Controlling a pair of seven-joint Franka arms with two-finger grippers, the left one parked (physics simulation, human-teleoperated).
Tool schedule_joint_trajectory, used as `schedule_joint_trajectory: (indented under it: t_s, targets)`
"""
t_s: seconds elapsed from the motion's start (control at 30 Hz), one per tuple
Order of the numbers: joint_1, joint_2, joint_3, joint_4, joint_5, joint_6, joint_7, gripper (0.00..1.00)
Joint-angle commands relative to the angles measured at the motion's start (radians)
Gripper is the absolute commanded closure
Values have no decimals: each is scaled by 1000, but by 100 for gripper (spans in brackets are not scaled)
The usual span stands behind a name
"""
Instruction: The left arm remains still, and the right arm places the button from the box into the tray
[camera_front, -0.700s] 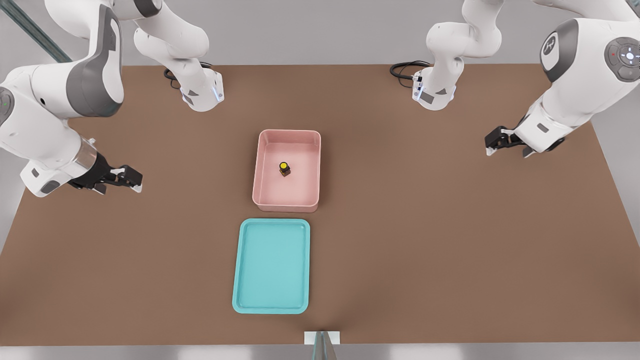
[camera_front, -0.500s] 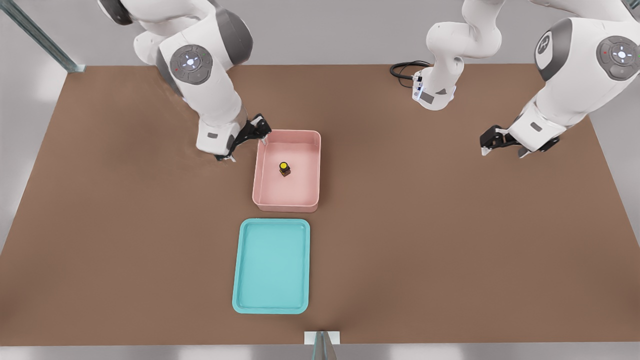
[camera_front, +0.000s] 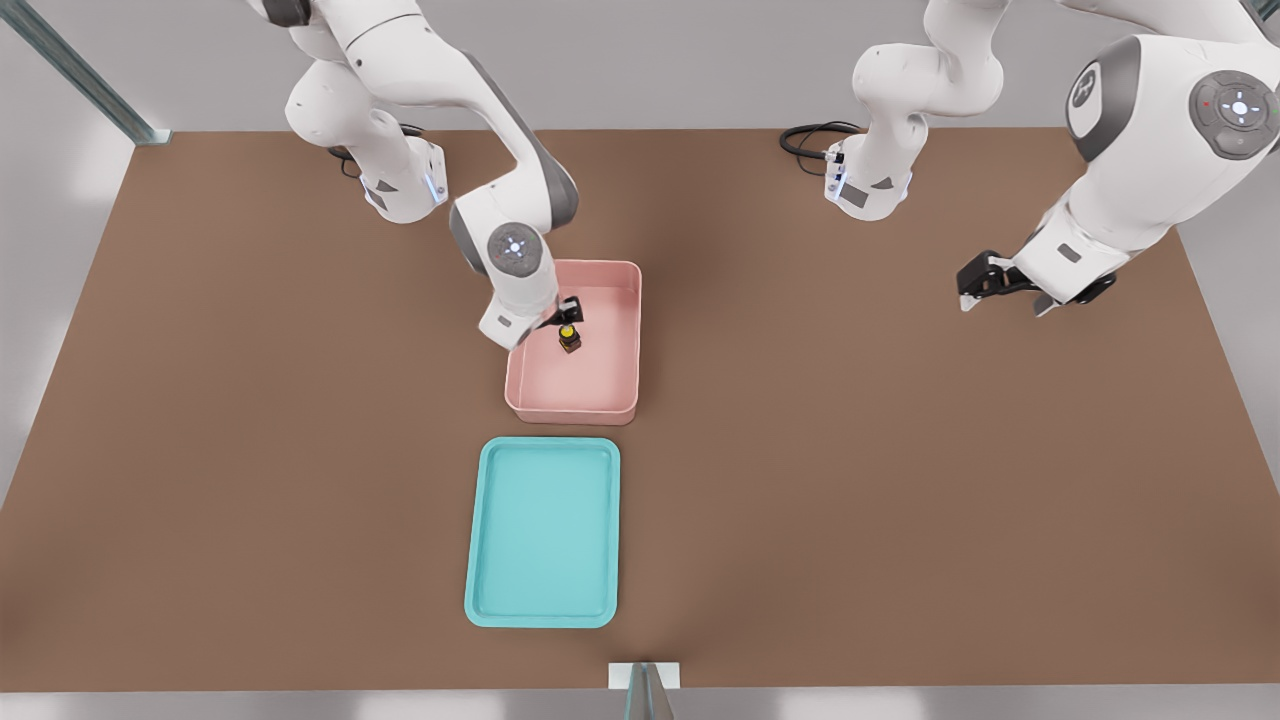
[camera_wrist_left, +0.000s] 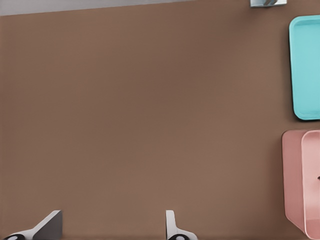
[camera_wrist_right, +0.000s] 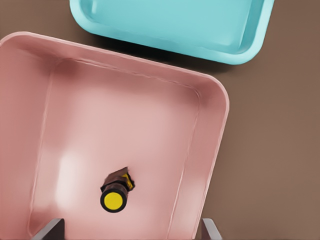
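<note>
The button (camera_front: 569, 340), a yellow cap on a dark base, stands in the middle of the pink box (camera_front: 572, 410). In the right wrist view the button (camera_wrist_right: 114, 198) lies just ahead of my fingertips, inside the box (camera_wrist_right: 210, 150). My gripper (camera_front: 567, 312) hangs over the box, just behind and above the button, on the side of the front view's left wall. It is open (camera_wrist_right: 131, 232), with its two fingertips wide apart and nothing between them. The turquoise tray (camera_front: 545, 530) lies in front of the box, nearer the table's front edge, and also shows in the right wrist view (camera_wrist_right: 170, 25).
The parked arm's gripper (camera_front: 985, 280) hovers over the table at the front view's right. Two arm bases (camera_front: 405, 190) (camera_front: 868, 190) stand at the back edge. A small white bracket (camera_front: 644, 676) sits at the table's front edge.
The working arm has swung in from the front view's far left to the box's back corner, then over the box above the button. Button, box and tray have not moved.
</note>
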Motion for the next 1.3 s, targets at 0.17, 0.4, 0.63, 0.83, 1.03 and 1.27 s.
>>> schedule_joint_trajectory:
  t_s: [0.17,0.4,0.63,0.83,1.03,1.27]
  targets:
    - [17,32,75,-144,113,427,145,0]
    - [16,88,104,-231,113,608,74,0]
    - [14,120,130,-265,113,666,62,1]
    - [14,126,153,-320,113,731,60,1]
    - [11,126,175,-332,114,754,63,38]
    - [0,131,173,-297,114,746,63,49]
